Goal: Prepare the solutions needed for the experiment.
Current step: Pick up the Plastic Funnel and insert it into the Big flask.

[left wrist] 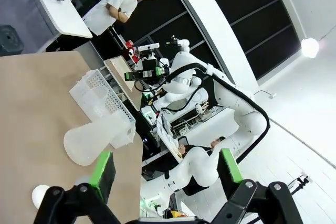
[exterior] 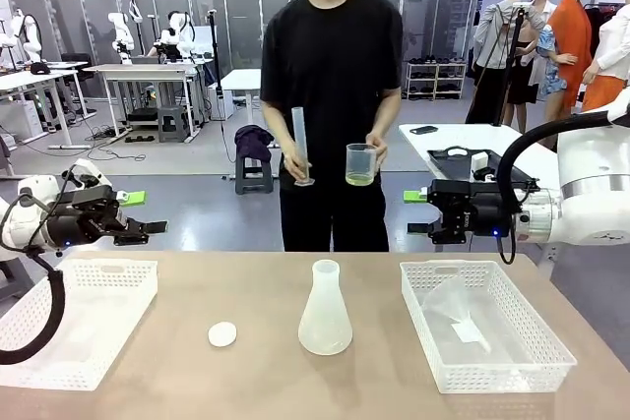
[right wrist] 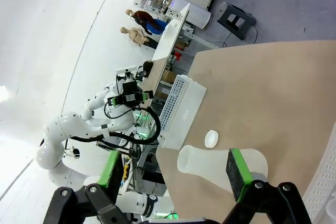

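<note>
The person at the far side holds a clear beaker (exterior: 361,163) with a little pale yellow-green solution (exterior: 360,179) in one hand. The other hand holds a tall graduated cylinder (exterior: 300,143). A frosted conical flask (exterior: 325,311) stands mid-table, also seen lying sideways in the left wrist view (left wrist: 90,141) and beyond the fingers in the right wrist view (right wrist: 206,162). My left gripper (exterior: 144,213) hovers open over the table's left far edge, its green pads (left wrist: 103,174) wide apart. Opposite it, above the right far edge, my right gripper (exterior: 416,212) is open and holds nothing.
A small white disc (exterior: 222,334) lies left of the flask. One white mesh basket (exterior: 79,320) sits at the left. Another basket (exterior: 492,341) at the right holds clear plastic items. The table's front middle is free.
</note>
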`<state>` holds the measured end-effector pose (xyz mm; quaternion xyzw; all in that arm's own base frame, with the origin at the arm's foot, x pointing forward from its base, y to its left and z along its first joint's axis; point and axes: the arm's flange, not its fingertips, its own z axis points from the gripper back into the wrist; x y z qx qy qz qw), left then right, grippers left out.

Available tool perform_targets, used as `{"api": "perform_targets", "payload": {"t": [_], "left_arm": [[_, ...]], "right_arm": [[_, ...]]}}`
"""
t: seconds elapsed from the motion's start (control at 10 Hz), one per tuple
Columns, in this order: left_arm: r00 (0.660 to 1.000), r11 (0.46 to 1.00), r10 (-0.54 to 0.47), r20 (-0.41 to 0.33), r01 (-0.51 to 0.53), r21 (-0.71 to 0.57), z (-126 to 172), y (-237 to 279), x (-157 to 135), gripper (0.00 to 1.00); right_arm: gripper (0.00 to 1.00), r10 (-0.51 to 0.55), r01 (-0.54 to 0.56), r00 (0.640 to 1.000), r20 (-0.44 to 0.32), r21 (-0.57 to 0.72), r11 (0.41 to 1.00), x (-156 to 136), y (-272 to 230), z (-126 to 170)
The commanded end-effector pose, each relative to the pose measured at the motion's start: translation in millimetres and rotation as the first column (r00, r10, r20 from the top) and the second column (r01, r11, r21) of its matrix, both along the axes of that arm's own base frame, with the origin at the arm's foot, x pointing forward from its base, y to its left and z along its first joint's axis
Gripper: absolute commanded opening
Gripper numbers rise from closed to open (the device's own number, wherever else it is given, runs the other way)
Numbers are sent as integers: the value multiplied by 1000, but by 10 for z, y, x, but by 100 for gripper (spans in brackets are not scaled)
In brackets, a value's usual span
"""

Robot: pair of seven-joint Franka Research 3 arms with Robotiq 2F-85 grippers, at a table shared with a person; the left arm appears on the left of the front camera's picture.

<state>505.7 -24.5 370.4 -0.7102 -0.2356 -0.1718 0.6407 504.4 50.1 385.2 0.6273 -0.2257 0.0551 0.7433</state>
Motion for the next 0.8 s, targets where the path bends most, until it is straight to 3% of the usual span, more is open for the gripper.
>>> {"api": "perform_targets", "payload": {"t": [0.0,0.1,0.3,0.5,0.7], "left_arm": [[1000,1000,1,2,-1,21,-13,-20,-22,100],[1000,1000,1,2,-1,21,-13,-20,-22,100],[1000,1000,1,2,-1,21,-13,-20,-22,100],[1000,1000,1,2,-1,21,-13,-20,-22,100],[1000,1000,1,2,-1,21,-13,-20,-22,100]], "right_arm": [[100,1,-1,1000,-2,-2,1000,1,9,-2],[100,0,0,1000,0,0,1000,0,0,0],[100,124,-80,971,204,-214,974,319,-99,314],[100,319,-166,909,269,-468,868,469,16,696],[100,468,-169,839,276,-687,707,504,88,967]]}}
